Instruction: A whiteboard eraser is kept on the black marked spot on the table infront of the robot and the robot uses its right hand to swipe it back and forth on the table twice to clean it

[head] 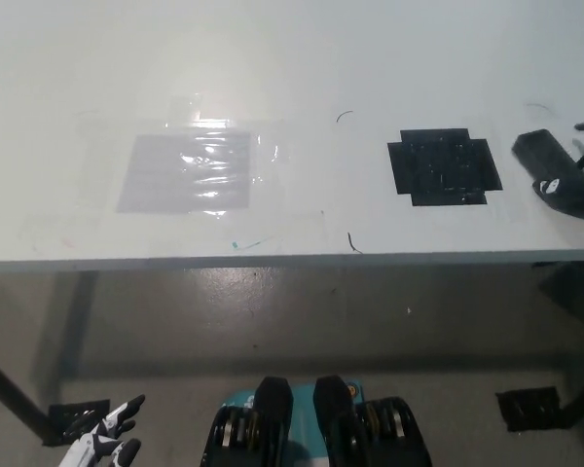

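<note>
- At nine o'clock from the bottom middle, we are seeing the left hand [105, 444]: white shells, with dark gaps showing between the segments.
- At three o'clock, at the picture's edge, we are seeing the right hand [576, 180]: black, glossy, rounded casing, catching a small pale glint; most of it is being cut off by the frame.
</note>
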